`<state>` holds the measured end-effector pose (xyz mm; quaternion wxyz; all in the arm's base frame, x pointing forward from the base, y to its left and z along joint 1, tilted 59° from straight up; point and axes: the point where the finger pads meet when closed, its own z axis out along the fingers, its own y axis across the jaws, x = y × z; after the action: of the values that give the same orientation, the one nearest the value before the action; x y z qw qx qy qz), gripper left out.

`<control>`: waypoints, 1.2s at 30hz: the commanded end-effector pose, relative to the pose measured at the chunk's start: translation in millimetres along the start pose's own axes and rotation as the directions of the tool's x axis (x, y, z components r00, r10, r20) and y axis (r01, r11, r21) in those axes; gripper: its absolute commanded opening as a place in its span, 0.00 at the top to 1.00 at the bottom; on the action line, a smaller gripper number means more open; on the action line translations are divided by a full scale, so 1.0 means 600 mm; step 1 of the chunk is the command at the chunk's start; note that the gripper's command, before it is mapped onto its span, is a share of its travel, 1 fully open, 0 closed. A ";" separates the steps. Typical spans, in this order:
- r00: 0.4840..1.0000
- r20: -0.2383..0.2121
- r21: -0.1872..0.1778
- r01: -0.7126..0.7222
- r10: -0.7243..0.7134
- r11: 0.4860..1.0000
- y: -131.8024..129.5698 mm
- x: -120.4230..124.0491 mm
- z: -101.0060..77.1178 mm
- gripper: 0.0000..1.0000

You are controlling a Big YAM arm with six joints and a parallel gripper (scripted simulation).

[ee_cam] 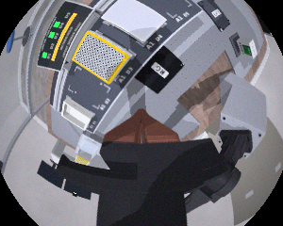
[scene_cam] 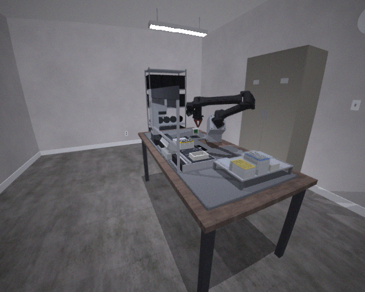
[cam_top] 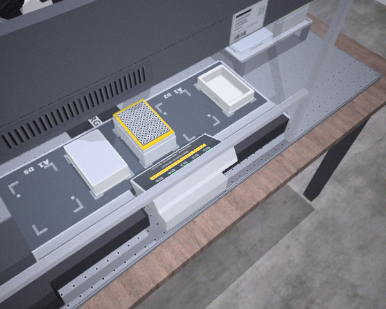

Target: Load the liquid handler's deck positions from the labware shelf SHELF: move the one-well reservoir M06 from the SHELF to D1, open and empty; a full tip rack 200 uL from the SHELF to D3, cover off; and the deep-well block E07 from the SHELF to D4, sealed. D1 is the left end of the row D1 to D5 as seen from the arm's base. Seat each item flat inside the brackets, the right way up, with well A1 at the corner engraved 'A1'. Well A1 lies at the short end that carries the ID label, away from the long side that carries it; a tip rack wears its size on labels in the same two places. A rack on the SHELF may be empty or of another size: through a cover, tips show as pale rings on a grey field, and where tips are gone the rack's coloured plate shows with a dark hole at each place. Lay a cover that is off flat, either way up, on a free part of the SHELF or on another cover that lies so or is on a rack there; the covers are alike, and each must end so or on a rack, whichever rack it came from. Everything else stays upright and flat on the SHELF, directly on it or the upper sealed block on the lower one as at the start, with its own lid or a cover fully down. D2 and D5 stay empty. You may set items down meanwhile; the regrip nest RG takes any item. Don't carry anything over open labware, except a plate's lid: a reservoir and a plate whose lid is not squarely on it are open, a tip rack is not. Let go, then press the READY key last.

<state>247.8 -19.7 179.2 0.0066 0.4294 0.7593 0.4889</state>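
The white one-well reservoir [cam_top: 224,87] [scene_cam: 198,154] [ee_cam: 74,113] sits open in the brackets at D1. The yellow-rimmed tip rack [cam_top: 143,126] [scene_cam: 186,143] [ee_cam: 100,56] stands in D3 with no cover, and pale rings fill its top. The white sealed deep-well block [cam_top: 95,161] [ee_cam: 134,18] sits in D4. My gripper [scene_cam: 198,121] [ee_cam: 141,112] is shut and empty. It hangs high over the far end of the table, beside the deck and short of the green READY key [scene_cam: 195,130] [ee_cam: 247,49].
D2 [cam_top: 186,109] and D5 [cam_top: 43,196] hold nothing. The status panel [cam_top: 176,161] [ee_cam: 60,32] shows a yellow bar and green lights. The black RG nest [ee_cam: 158,71] lies below my wrist. The SHELF [scene_cam: 281,167] holds a yellow rack [scene_cam: 243,166] and a blue rack [scene_cam: 257,157].
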 end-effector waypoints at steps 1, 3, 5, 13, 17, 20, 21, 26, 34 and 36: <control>0.998 0.024 -0.014 -0.055 0.055 0.998 -0.001 0.004 -0.013 1.00; 0.995 0.023 -0.011 -0.095 0.095 0.995 -0.015 0.015 -0.012 1.00; 0.991 0.022 -0.012 -0.135 0.135 0.991 -0.028 0.025 -0.011 1.00; 0.963 0.033 -0.023 -0.268 0.268 0.963 -0.037 0.036 -0.023 1.00; 0.948 0.016 -0.015 -0.318 0.318 0.948 -0.050 0.042 -0.010 1.00; 0.926 0.013 -0.014 -0.378 0.378 0.926 -0.053 0.044 -0.008 1.00; 0.918 0.013 -0.014 -0.396 0.396 0.918 -0.053 0.044 -0.009 1.00; 0.875 0.011 -0.014 -0.484 0.484 0.875 -0.053 0.044 -0.008 1.00; 0.811 0.010 -0.015 -0.585 0.586 0.811 -0.053 0.044 -0.008 1.00; 0.799 0.009 -0.016 -0.601 0.602 0.799 -0.053 0.044 -0.008 1.00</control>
<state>207.2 -7.4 167.0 -0.1309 0.6329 0.6006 0.4708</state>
